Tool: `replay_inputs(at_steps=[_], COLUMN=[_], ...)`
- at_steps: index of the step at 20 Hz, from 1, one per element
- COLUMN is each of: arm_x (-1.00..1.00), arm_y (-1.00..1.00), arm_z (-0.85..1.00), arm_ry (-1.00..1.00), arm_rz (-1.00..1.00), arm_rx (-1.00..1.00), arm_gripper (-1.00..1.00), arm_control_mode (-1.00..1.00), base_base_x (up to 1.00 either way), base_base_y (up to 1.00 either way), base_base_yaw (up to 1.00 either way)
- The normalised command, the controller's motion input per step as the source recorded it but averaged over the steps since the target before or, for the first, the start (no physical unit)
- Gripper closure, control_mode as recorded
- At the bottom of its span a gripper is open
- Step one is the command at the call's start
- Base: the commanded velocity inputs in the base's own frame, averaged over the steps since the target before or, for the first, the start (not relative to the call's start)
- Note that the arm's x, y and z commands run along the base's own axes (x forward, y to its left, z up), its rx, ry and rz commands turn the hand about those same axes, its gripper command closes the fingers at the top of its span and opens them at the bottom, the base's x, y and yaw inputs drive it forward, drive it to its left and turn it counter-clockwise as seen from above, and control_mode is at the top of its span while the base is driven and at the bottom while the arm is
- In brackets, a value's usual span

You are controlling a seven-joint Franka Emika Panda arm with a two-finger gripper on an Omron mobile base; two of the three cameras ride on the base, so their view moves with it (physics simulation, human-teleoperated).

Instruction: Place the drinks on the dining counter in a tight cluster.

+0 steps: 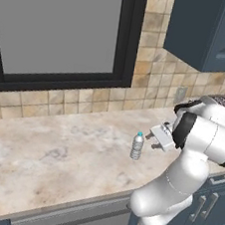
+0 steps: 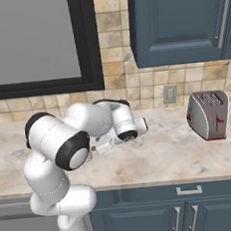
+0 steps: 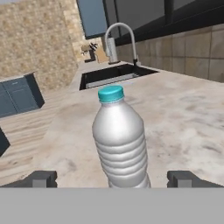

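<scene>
At the centre of the hand view, I'm seeing the water bottle [image 3: 119,140] standing upright ahead of my gripper's [image 3: 117,178] wide-open fingertips [image 3: 41,178], not gripped.

Even, bright rendered light; no clear shadow beside bottle [image 1: 137,146] on counter [image 1: 53,157]; far bg in hand view maybe slightly blurred.

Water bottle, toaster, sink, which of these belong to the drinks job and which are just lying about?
Belongs to the job:
water bottle, standing upright on the marble counter
gripper, open, fingertips short of the bottle

Just lying about:
toaster
sink and its faucet
</scene>
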Motion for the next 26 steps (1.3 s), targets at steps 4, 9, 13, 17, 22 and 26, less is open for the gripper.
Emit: replay_inputs(at_steps=[4, 9, 13, 17, 22, 26], arm_x=[0.3, 0.05, -0.01, -0.03, -0.01, -0.05], arm_y=[0.01, 0.01, 0.1, 0.09, 0.07, 0.12], arm_z=[-0.04, -0.1, -0.12, -0.07, -0.02, 0.0], arm_ry=[0.0, 0.01, 0.02, 0.03, 0.0, 0.0], arm_rz=[-0.05, -0.01, 0.0, 0.0, 0.0, 0.0], arm_rx=[0.0, 0.0, 0.01, 0.01, 0.0, 0.0], arm_gripper=[-1.0, -1.0, -1.0, -1.0, -1.0, -1.0], arm_control_mode=[-1.0, -1.0, -1.0, -1.0, -1.0, -1.0], base_base_x=[0.0, 0.0, 0.0, 0.0, 0.0, 0.0], base_base_y=[0.0, 0.0, 0.0, 0.0, 0.0, 0.0], base_base_yaw=[0.0, 0.0, 0.0, 0.0, 0.0, 0.0])
